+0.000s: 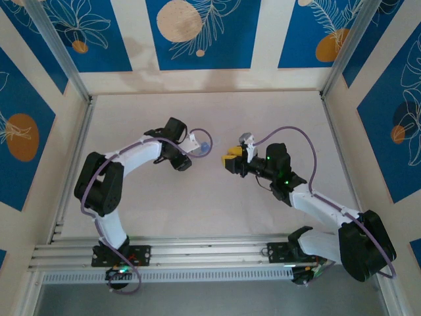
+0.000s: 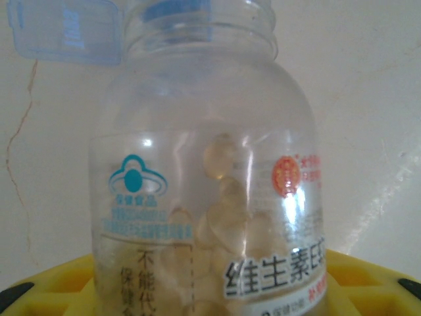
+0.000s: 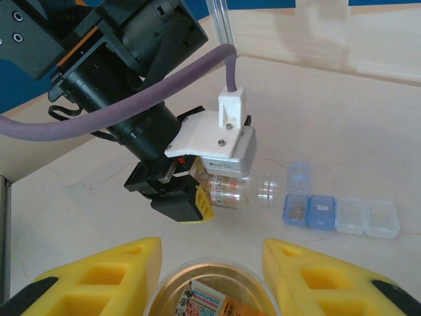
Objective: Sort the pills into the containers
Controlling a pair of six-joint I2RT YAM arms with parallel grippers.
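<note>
Left gripper (image 3: pixel 204 194): clamped on the vial (image 3: pixel 231 187), yellow pads on either side of its body. Vial lay nearly horizontal, just above the table (image 3: pixel 342 112), label upward. Open mouth pointed at the pill box (image 3: pixel 342 216) and stopped just short of its nearest end.

Left wrist view: pills (image 2: pixel 220 217) showed through the clear wall as pale tan translucent beads, bunched in the part of the vial nearest the pads and thinning toward the neck. Could not tell whether any pill had reached the mouth.

Pill box: flat on the table, one row of compartments. The two nearest the vial were blue, the two beyond them clear. The end blue compartment (image 3: pixel 295 212) stood open with its lid (image 3: pixel 299 176) tipped up, and small tan specks lay inside. The next blue one was closed and read "Sun."

Right gripper (image 3: pixel 210 263): yellow fingers (image 3: pixel 125 270) set close against a round cap (image 3: pixel 207 289), held mouth-up with a gold lining showing inside.

Top view: the two grippers sat near each other at mid-table, with the right one just beside the vial and the pill box.
</note>
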